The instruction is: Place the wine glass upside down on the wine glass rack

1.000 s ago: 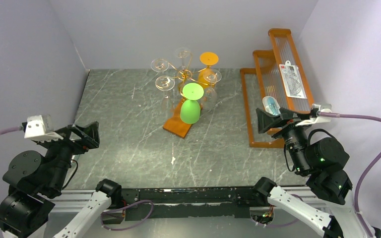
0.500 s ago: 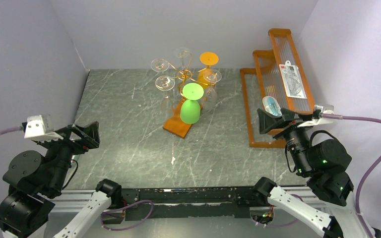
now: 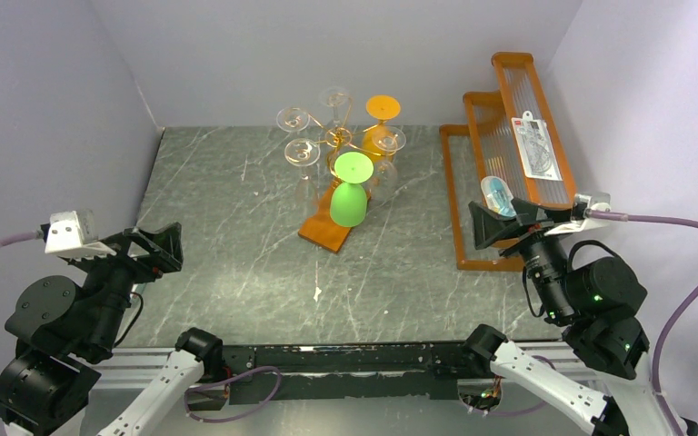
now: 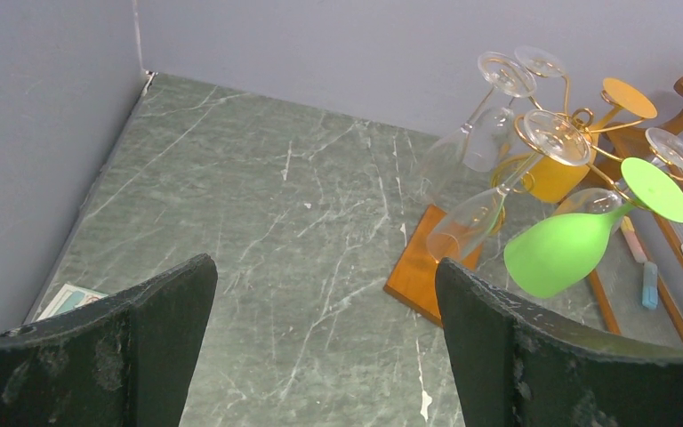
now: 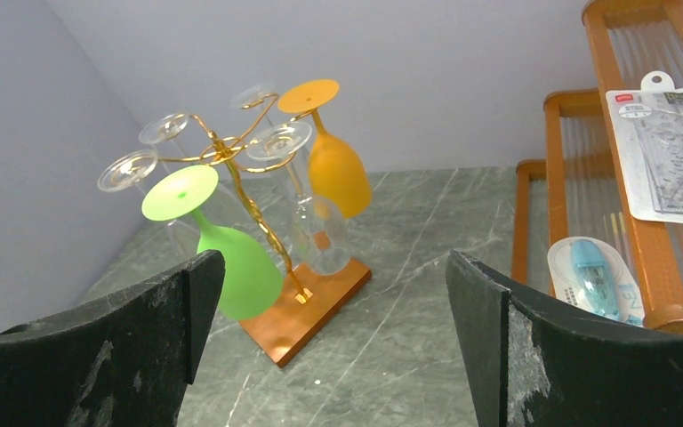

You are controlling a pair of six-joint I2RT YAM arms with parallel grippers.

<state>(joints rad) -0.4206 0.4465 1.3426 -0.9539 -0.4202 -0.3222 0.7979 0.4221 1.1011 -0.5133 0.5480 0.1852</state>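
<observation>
Already inverted: green glass [image 3: 349, 202] hangs foot-up on gold wire rack [image 3: 337, 138], bowl tilted over rack's wooden base [image 3: 325, 232]. Left end effector [image 3: 159, 247] and right end effector [image 3: 495, 222] both spread, empty, well apart from rack.

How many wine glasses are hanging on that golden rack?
6, all hanging upside down: green glass at the front, orange glass at the back right, clear glasses at back left, back middle, front left and right.
</observation>
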